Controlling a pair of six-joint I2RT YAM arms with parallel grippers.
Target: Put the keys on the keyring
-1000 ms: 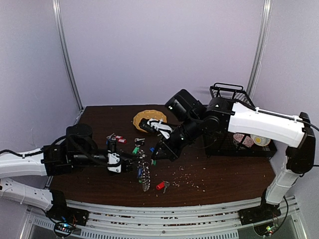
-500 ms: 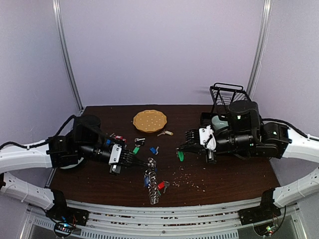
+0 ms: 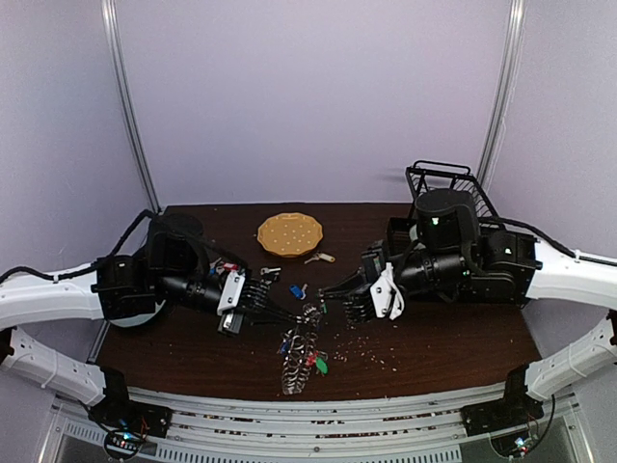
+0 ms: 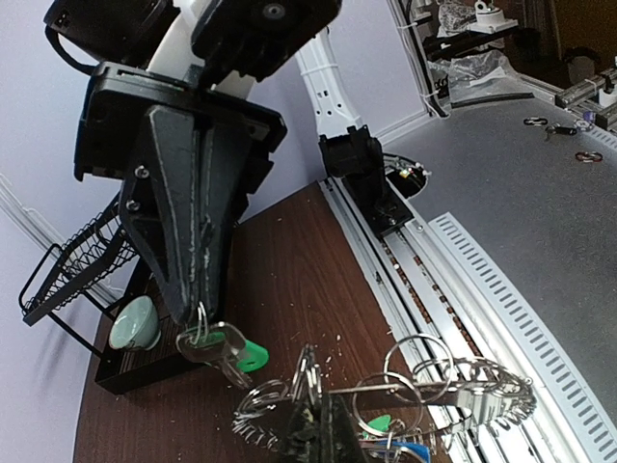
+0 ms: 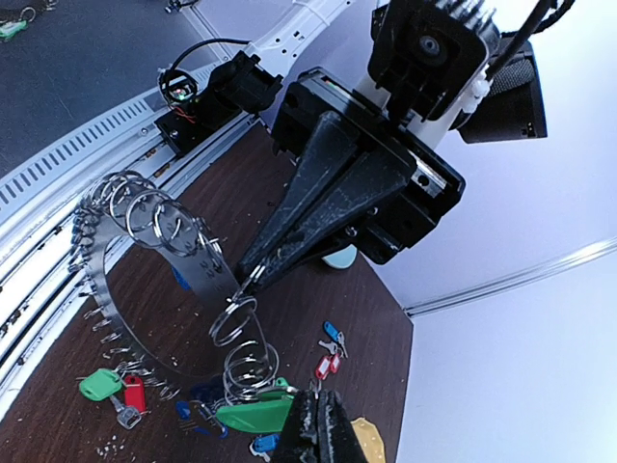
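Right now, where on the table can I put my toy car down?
Bare table lies between the plate and the rack, and past the crumbs, near right. The middle is crowded: keys, keyring, left gripper, right gripper.

two hands [image 4: 313, 429] [image 5: 318, 424], one keyring [image 5: 198, 270], one held green key [image 4: 241, 355], one plate [image 3: 289, 231]

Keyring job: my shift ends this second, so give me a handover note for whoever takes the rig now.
Left end effector: shut on the keyring, near the front of the table.
Right end effector: shut on a green-tagged key, close beside the keyring.
Done: key and keyring brought together; no threading visible yet.
Left: thread this key, then the loose keys on the table.
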